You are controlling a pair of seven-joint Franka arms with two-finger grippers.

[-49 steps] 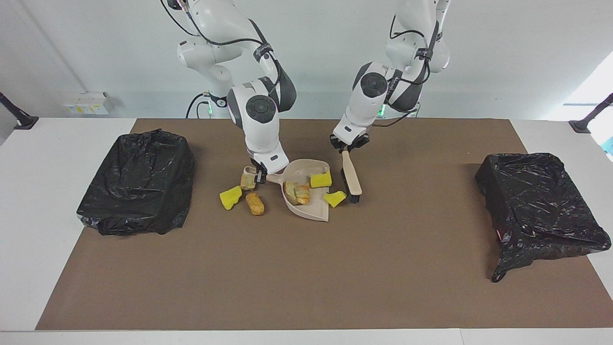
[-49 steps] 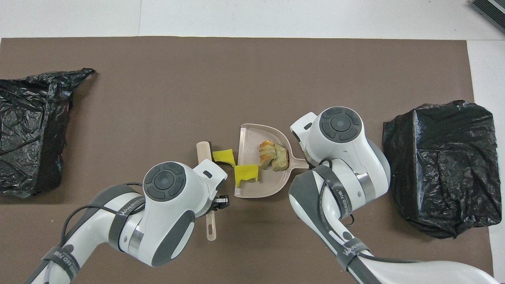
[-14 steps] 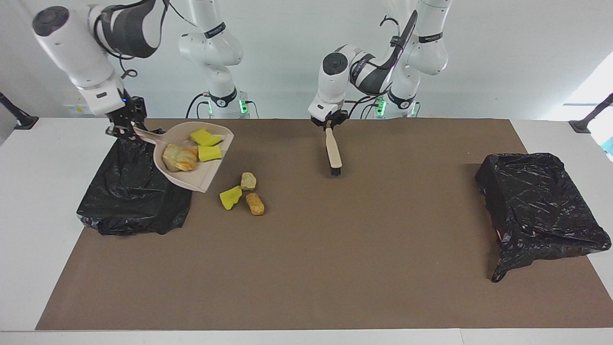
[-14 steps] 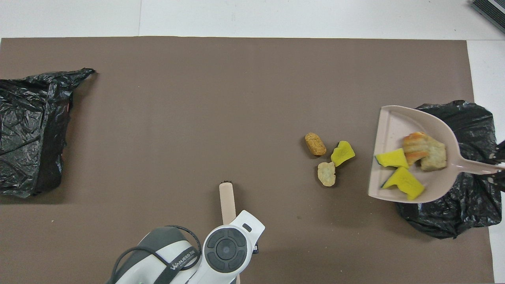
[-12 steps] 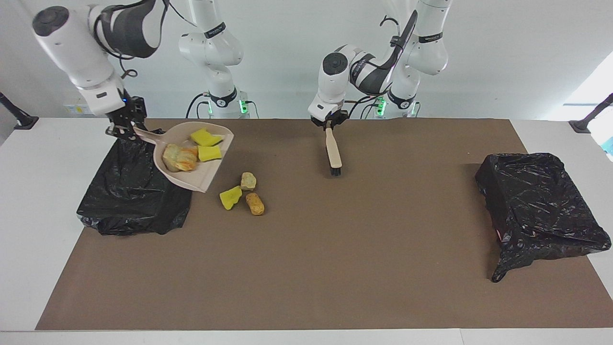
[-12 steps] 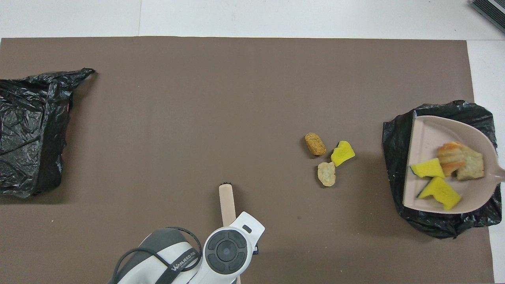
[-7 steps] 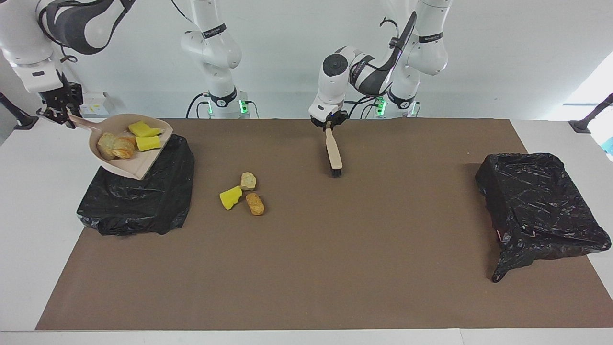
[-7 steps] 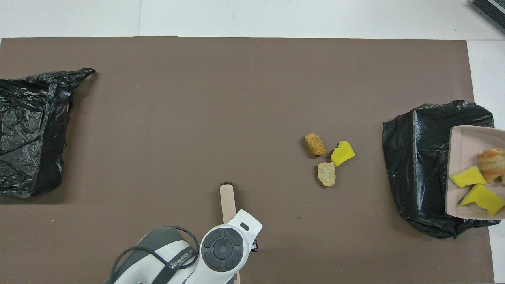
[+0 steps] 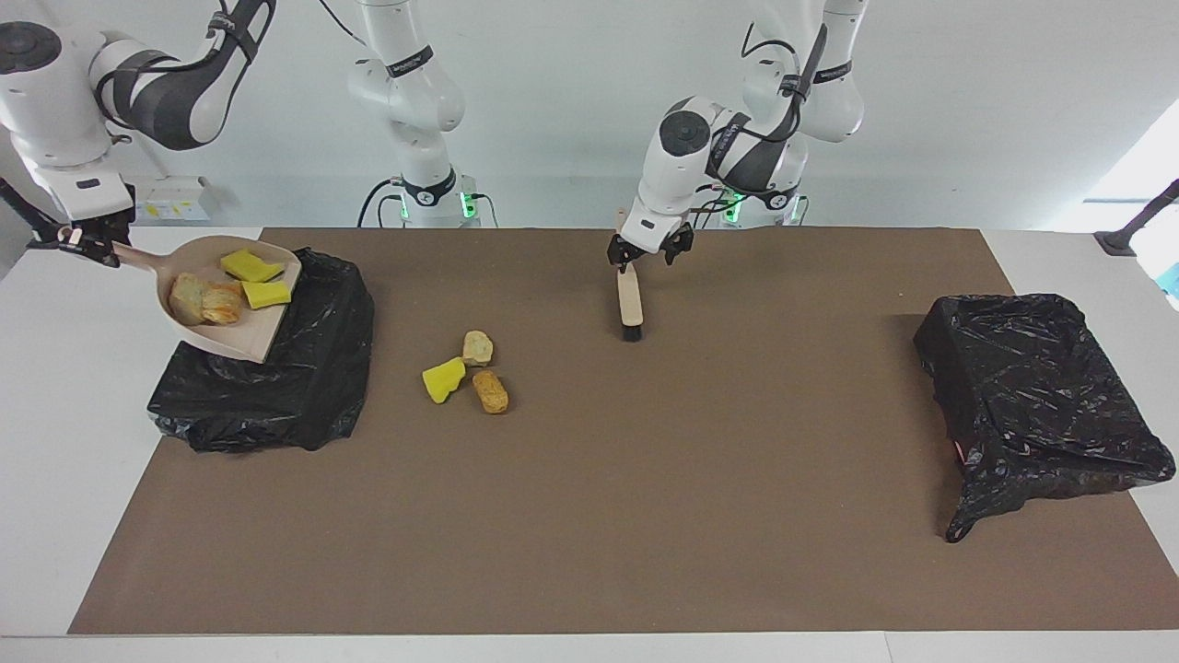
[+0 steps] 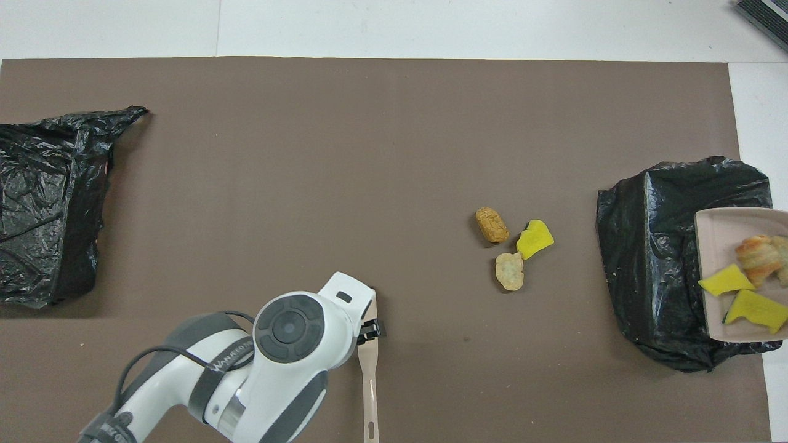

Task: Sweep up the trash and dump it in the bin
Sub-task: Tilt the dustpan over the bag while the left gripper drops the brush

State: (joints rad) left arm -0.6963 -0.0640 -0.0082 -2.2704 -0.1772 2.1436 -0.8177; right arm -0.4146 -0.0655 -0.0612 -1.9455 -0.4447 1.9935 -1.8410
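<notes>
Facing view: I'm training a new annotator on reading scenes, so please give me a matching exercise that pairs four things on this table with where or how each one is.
Things:
1. dustpan
2. brush
3. loose yellow sponge piece
4. left pincer

Places or states:
A. open, just over the brush's handle
B. on the mat beside two brown lumps
C. held by the right pincer over a black-lined bin, with trash in it
D. lying on the mat, not gripped

Pairs: 1-C, 2-D, 3-B, 4-A
</notes>
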